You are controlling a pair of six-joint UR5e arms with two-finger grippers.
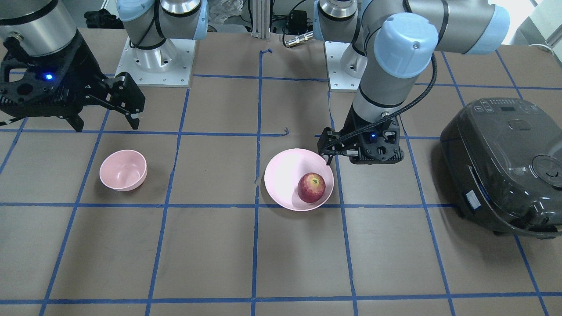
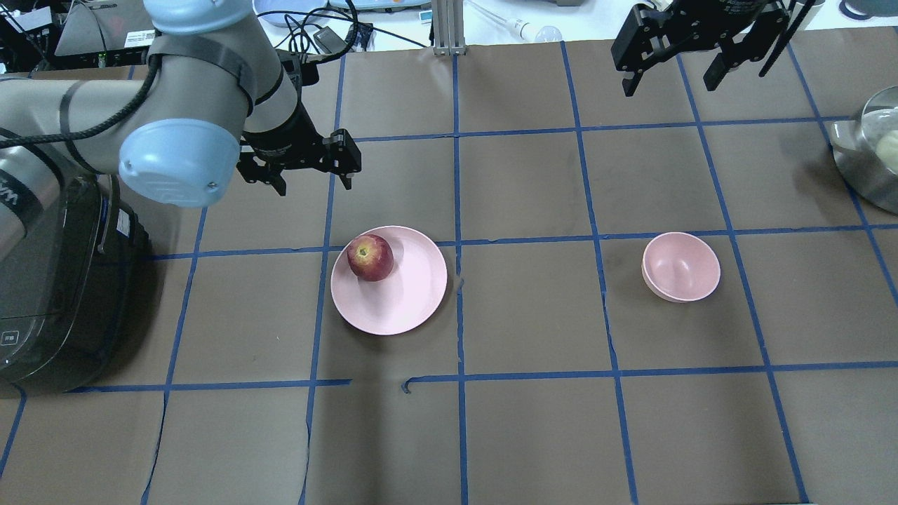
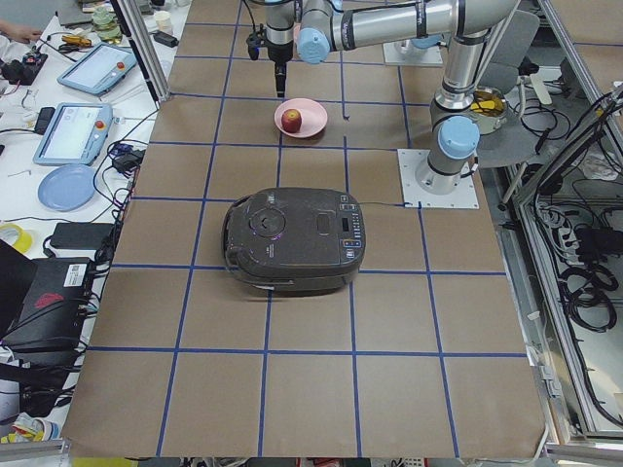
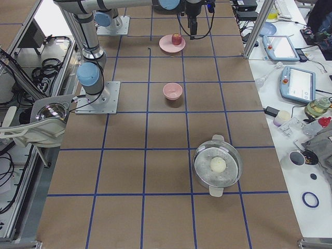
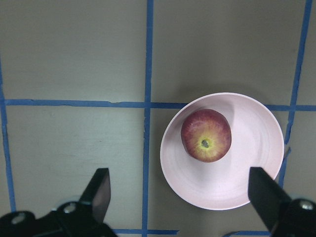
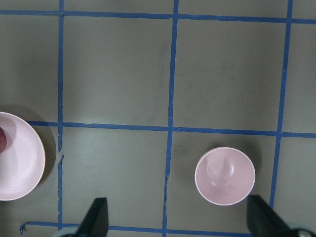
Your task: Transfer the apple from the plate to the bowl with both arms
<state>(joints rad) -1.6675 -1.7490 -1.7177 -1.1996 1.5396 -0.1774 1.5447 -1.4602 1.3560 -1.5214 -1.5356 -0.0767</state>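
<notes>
The red apple (image 1: pixel 311 187) (image 2: pixel 370 257) (image 5: pixel 206 136) lies on the wide pink plate (image 1: pixel 281 175) (image 2: pixel 407 294) (image 5: pixel 247 182), near the rim on the robot's left. The small pink bowl (image 1: pixel 123 170) (image 2: pixel 680 266) (image 6: pixel 224 175) stands empty on the robot's right. My left gripper (image 2: pixel 316 186) (image 5: pixel 177 173) is open and empty, hovering above the table just beyond the plate's far edge in the overhead view, pointing down. My right gripper (image 2: pixel 668 88) (image 1: pixel 106 126) (image 6: pixel 176 200) is open and empty, held high, well beyond the bowl.
A black rice cooker (image 1: pixel 505 166) (image 2: pixel 49 280) sits at the table's end on the robot's left. A metal pot with a glass lid (image 2: pixel 870 154) (image 4: pixel 218 166) sits at the right end. The arm bases (image 1: pixel 153 57) stand at the robot's edge.
</notes>
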